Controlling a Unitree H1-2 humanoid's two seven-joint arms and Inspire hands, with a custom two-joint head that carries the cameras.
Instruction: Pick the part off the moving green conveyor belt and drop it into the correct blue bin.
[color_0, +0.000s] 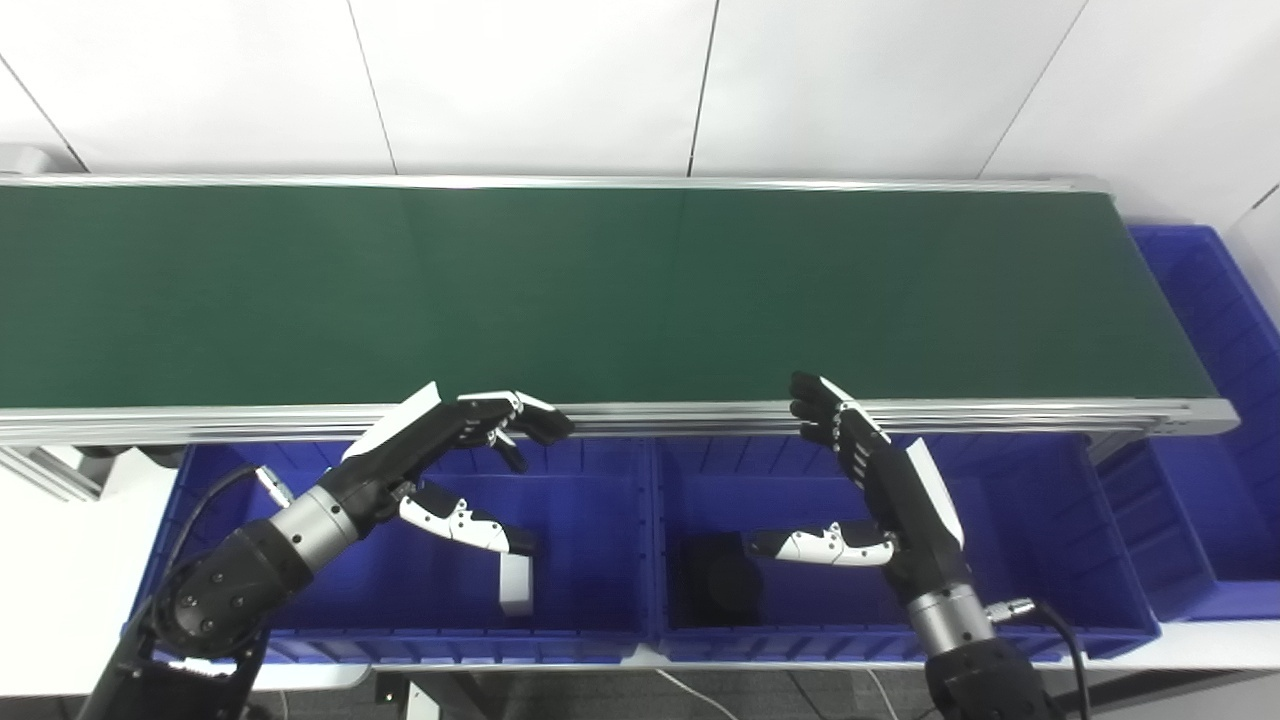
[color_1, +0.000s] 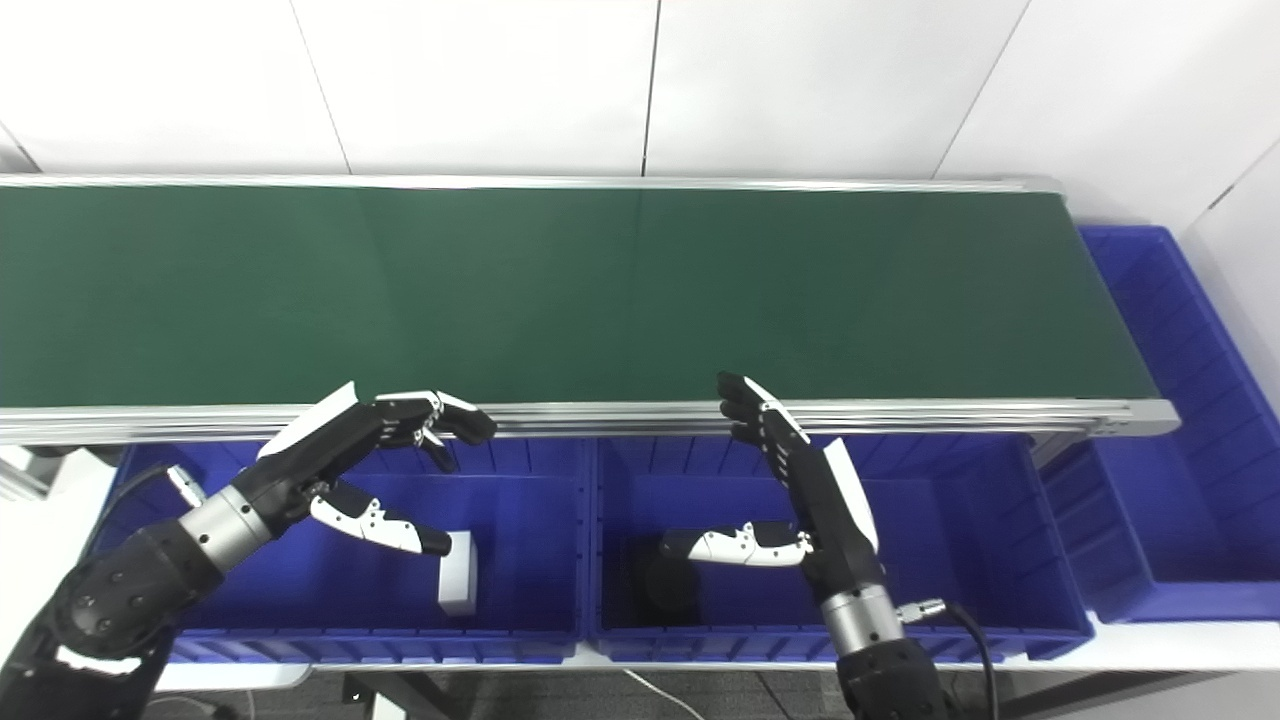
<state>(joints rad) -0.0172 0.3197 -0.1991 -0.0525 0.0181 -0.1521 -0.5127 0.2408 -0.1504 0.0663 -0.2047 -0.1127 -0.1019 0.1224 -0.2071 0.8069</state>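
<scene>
I read the left robot hand (color_0: 440, 440) as open and empty, fingers spread, fingertips over the near rail of the conveyor belt (color_0: 600, 290). The right robot hand (color_0: 880, 480) is likewise open and empty, fingers raised toward the same rail, thumb extended sideways.

Below the left robot hand sits the left blue bin (color_0: 590, 560); it contains a white block (color_0: 515, 585), upright near the bin's centre. Below the right robot hand sits the middle blue bin (color_0: 1040, 540); a dark part (color_0: 715, 580) lies at its left end. A third blue bin (color_0: 1210, 330) stands at the belt's right end; I see no contents there. The belt surface carries nothing.

The left eye view shows a grey fitting at the belt's far left corner; the right eye view crops it.
</scene>
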